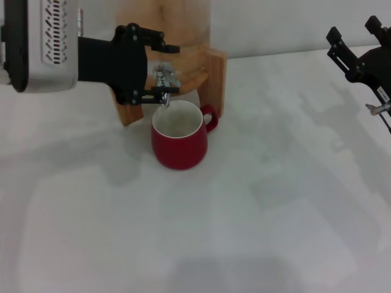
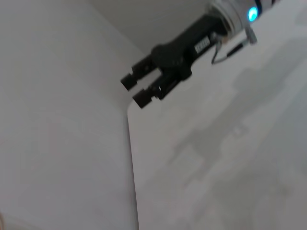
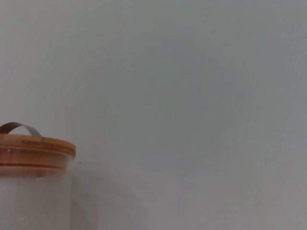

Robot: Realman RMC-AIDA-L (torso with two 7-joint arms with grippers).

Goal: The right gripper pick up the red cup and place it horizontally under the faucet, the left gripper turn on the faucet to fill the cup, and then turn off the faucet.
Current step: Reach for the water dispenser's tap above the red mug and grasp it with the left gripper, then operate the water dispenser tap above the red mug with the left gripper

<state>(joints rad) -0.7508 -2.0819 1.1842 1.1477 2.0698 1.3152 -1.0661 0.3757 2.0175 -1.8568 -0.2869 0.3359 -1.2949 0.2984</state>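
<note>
**Left gripper at the faucet, cup standing below**

The red cup (image 1: 179,141) stands upright on the table (image 1: 275,201), toward its far edge and left of the middle, right under the spout of the faucet (image 1: 164,80) and just in front of the wooden dispenser (image 1: 211,67). Its handle points to the right and back, toward the dispenser's wooden leg. It looks like glazed ceramic: stiff, fairly heavy, smooth enough to slip, and liable to chip if knocked. I judge the rim wall or the body the safest hold, since the loop handle is small.

The faucet is small polished metal, rigid, with a short lever on top; it likely needs only a light push or pull on that lever.

The left gripper (image 1: 160,70) reaches in from the left, its fingers spread above and below the faucet; I cannot tell if they touch the lever. It holds the faucet.

The right gripper (image 1: 354,46) hangs near the table's far right corner, well apart from the cup, fingers spread and empty.
</note>
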